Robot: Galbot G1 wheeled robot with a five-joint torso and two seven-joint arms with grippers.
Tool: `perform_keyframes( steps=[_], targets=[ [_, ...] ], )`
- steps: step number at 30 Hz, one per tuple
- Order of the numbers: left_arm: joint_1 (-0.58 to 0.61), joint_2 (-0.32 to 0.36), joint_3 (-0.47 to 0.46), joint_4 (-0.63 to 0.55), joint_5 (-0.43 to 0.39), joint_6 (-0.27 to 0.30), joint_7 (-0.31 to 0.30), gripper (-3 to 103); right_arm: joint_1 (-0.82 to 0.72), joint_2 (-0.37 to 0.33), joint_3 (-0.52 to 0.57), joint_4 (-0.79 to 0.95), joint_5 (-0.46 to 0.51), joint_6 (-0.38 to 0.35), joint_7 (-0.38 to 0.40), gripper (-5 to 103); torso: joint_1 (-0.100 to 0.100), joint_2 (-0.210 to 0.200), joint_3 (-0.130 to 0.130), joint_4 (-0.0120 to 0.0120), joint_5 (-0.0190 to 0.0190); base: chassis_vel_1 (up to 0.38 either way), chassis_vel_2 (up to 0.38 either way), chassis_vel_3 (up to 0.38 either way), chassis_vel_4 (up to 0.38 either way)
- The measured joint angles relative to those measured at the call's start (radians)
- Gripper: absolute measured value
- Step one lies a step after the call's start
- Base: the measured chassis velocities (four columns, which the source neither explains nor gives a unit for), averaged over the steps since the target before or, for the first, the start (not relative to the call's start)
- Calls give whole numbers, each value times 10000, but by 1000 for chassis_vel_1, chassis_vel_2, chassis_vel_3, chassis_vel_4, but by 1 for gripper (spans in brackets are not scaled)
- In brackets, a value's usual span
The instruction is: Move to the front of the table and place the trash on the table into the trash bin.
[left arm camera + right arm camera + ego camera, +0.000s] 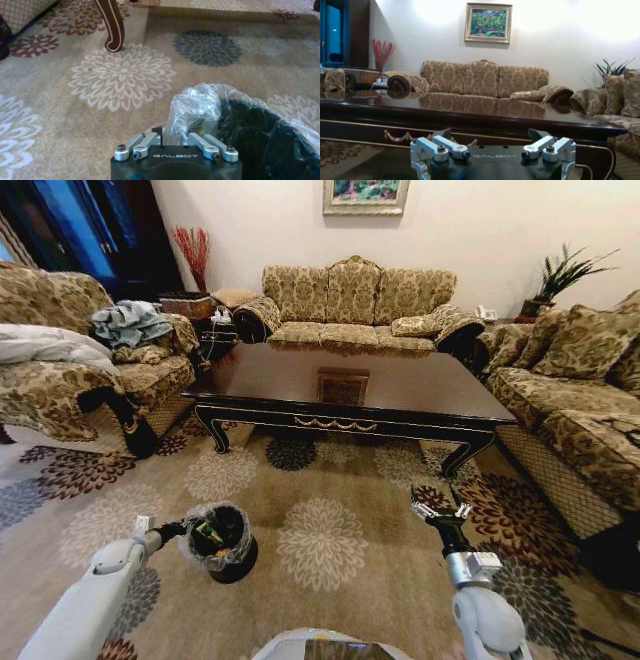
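The trash bin, a small black one with a crinkly plastic bag, is over the carpet in front of the table. Inside it lies trash, with a green piece showing. My left gripper is at the bin's near-left rim. In the left wrist view the left gripper is shut on the bag-covered rim of the bin. My right gripper hangs open and holds nothing, above the carpet before the table's right half. The right wrist view has the right gripper level with the table's edge.
Patterned sofas ring the table: one behind, an armchair with clothes on the left, another sofa on the right. A curved table leg stands ahead of the bin. Open flowered carpet lies between me and the table.
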Motion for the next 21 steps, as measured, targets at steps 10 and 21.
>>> perform_keyframes(
  steps=[10,21],
  targets=[
    [0,0,0,0,0,0,0,19,0,0,0,0,0,0,0,100,-8,-16,-10,0,0,0,0,0,0],
    [204,-93,-184,-291,-538,-579,-113,25,0,0,0,0,0,0,0,100,-18,-46,-29,-1,-1,0,0,0,0]
  ],
)
